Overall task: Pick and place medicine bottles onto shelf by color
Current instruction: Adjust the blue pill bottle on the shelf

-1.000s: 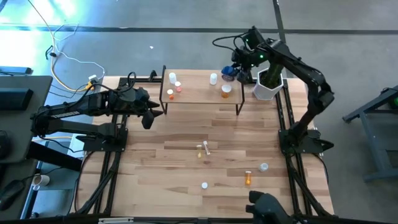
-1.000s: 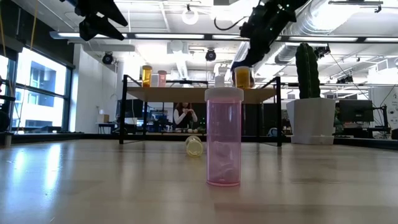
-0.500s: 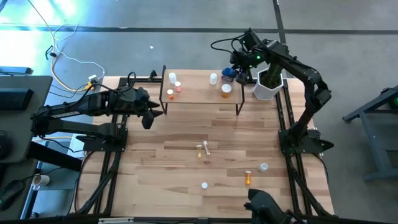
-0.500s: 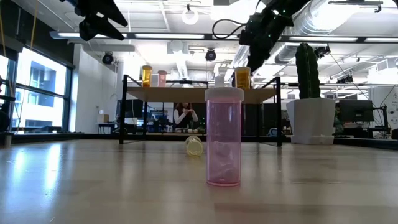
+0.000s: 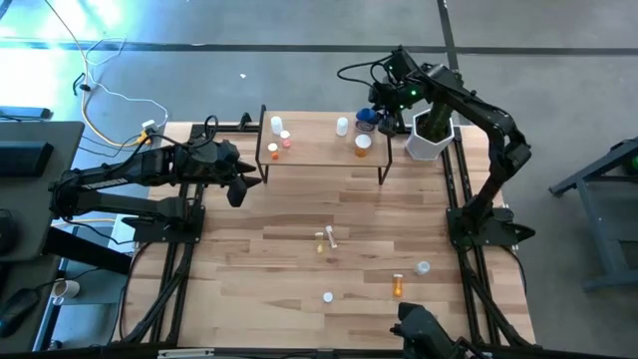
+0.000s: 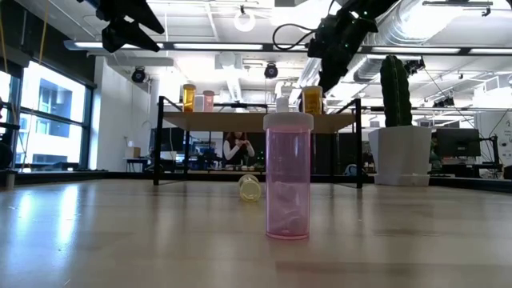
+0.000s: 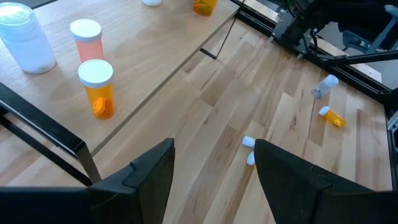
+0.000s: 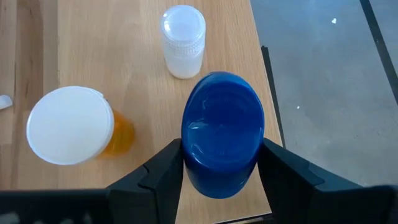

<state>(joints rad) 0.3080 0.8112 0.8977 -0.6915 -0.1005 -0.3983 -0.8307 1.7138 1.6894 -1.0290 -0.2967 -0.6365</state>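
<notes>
1. Placing is the step in hand: the right gripper (image 8: 221, 163) has its two fingers closed on the sides of the blue jar (image 8: 222, 134) and holds it above the far right end of the shelf (image 5: 319, 150), at the upper middle of the high view.
2. On the shelf beneath it stand a white bottle (image 8: 183, 40) and an orange bottle with a wide white cap (image 8: 71, 127); the blue jar hangs over the shelf's wood beside them, with the floor showing just past it.
3. The left gripper (image 7: 214, 180) waits with its fingers open and empty by the shelf's left end, where a clear jar (image 7: 25, 37), a pinkish bottle (image 7: 87, 40) and an orange bottle (image 7: 98, 87) already stand.
4. Still on the surface: a pinkish bottle (image 6: 288, 176) upright close to the low camera, and several small bottles lying in the lower middle of the high view (image 5: 399, 286).
5. Next, I judge, the jar must come down onto bare wood well inside the edge, clear of its neighbours, before the fingers let go.
</notes>
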